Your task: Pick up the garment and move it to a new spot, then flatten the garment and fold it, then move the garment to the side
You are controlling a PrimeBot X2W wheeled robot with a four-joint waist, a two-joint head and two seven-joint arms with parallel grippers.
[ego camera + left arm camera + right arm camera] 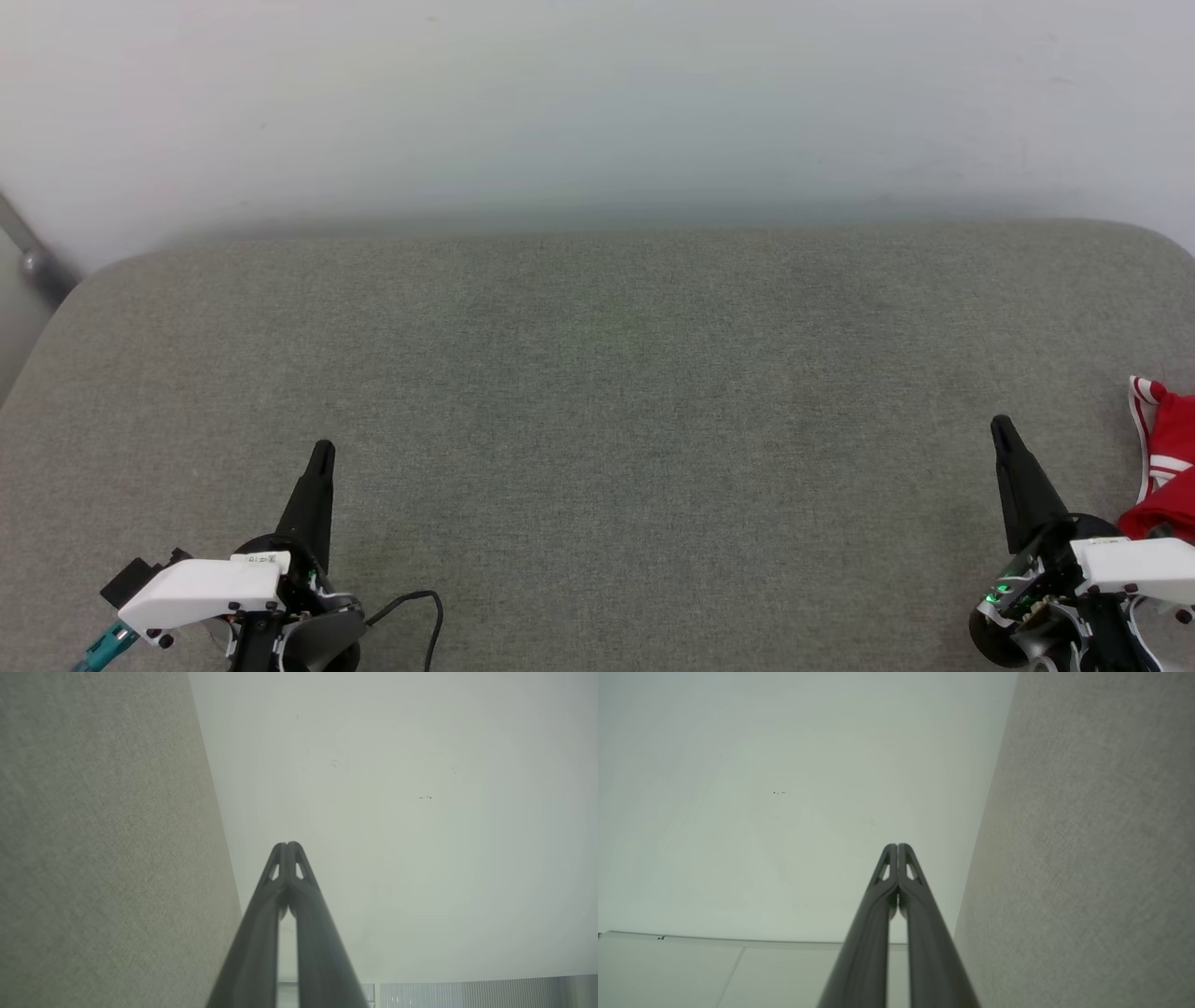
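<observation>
Grey padded surface (pixel 597 392): broad, rounded far corners, set against a pale wall (pixel 597 103).

The garment (pixel 1167 467) is seen in the head view at the far right edge of the surface, bunched, cut off by the frame. Red cloth and red-white striped trim are made out; no lettering can be read. It lies just beside the right arm's white wrist housing (pixel 1134 565); whether the two touch cannot be told.

Left gripper (pixel 322 453): low at the lower left, pointed up the view and tilted slightly right, held over bare surface, well apart from the garment. Right gripper (pixel 1002 427): low at the lower right, tilted slightly left, its tip near the garment but clear of it. Nothing is held by either.

A black cable (pixel 425 602) is looped beside the left wrist. A small green light (pixel 997 591) is noted on the right wrist. A grey metal bar (pixel 28 252) is seen at the left edge.

The wrist views give what the head view leaves unclear. In the left wrist view the fingers (pixel 261 933) are pressed together at the tips, with wall ahead and grey surface to one side. In the right wrist view the fingers (pixel 924 933) are likewise pressed together. In each, a narrow slit is left lower down between the finger shafts.
</observation>
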